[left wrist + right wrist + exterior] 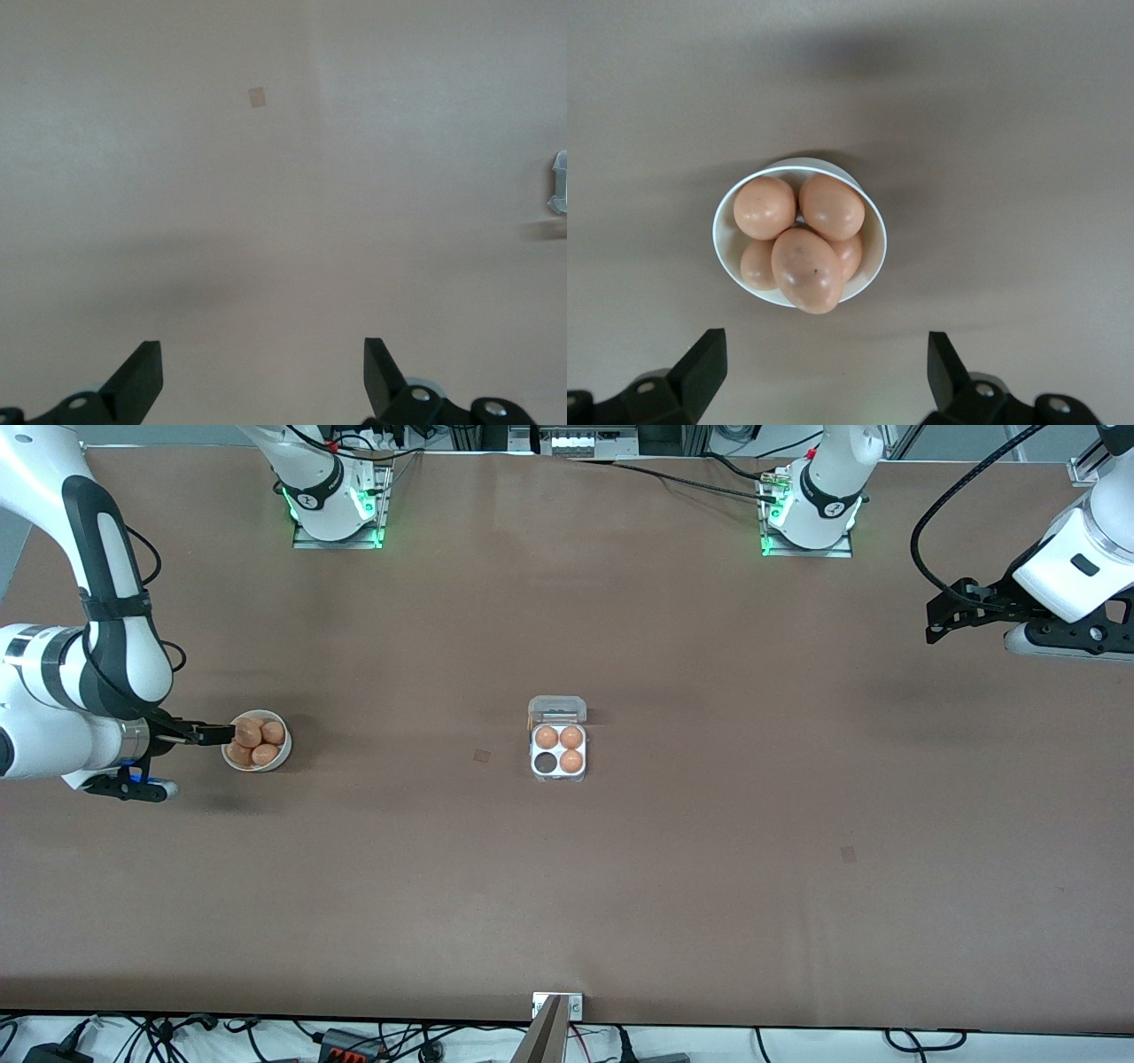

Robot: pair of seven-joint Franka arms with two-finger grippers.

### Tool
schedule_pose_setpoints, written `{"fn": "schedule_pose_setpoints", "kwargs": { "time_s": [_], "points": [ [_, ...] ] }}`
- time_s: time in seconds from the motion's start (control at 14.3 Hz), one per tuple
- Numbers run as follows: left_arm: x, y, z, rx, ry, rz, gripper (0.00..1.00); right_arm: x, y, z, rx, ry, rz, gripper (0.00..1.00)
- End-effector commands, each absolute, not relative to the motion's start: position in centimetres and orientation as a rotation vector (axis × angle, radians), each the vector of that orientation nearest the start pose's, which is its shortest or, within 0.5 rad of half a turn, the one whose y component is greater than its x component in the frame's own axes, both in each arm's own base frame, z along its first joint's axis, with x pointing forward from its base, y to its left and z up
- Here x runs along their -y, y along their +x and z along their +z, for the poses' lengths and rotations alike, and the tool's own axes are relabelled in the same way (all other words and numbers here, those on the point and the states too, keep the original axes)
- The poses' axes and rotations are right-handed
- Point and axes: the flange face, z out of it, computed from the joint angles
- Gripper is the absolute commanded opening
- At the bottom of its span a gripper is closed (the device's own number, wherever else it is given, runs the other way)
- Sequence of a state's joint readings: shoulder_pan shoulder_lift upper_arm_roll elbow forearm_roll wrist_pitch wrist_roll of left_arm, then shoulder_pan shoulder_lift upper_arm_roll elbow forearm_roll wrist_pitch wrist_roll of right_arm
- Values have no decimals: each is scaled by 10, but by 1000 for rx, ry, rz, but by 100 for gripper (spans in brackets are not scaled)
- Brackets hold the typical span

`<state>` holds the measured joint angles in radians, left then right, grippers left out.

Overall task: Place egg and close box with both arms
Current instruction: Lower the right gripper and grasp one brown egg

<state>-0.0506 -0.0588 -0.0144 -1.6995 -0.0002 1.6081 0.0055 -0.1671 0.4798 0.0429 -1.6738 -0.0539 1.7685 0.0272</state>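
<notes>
The box (558, 750) sits near the middle of the brown tabletop (709, 850), with its clear lid (557, 709) hinged open and lying on the side farther from the front camera. The white tray holds three brown eggs (571, 737); the fourth cell (544, 763), the one nearer the front camera and toward the right arm's end, shows dark and unfilled.

A round white bowl (257, 741) stands well apart from the box, toward the right arm's end of the tabletop. The right wrist view shows it (873, 232) heaped with brown eggs (804, 268).

The right hand (211, 733) is positioned well above the bowl. In the right wrist view its fingers (943, 359) are spread wide, with nothing between them.

The left hand (943, 615) is raised over the left arm's end of the tabletop, well apart from the box. Its fingers (379, 367) are likewise spread wide and hold nothing.
</notes>
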Motion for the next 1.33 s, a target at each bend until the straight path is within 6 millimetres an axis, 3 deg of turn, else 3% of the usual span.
{"fn": "schedule_pose_setpoints", "kwargs": {
  "time_s": [0.0, 0.14, 0.42, 0.63, 0.77, 1.05, 1.26],
  "points": [
    [36, 537, 605, -125, -3117, 54, 100, 84, 623, 308, -194, -3084, 595, 100],
    [36, 537, 604, -125, -3117, 56, 100, 57, 626, 306, -117, -3103, 607, 100],
    [35, 537, 604, -123, -3117, 56, 100, 71, 627, 308, -159, -3076, 582, 100],
    [35, 537, 604, -123, -3117, 56, 100, 73, 628, 298, -162, -3069, 585, 100],
    [35, 537, 604, -123, -3117, 56, 100, 75, 627, 286, -160, -3062, 613, 100],
    [35, 537, 604, -123, -3117, 56, 100, 75, 619, 230, -158, -3013, 750, 100],
    [35, 537, 605, -123, -3117, 54, 100, 76, 618, 227, -163, -3007, 766, 100]
  ]
}}
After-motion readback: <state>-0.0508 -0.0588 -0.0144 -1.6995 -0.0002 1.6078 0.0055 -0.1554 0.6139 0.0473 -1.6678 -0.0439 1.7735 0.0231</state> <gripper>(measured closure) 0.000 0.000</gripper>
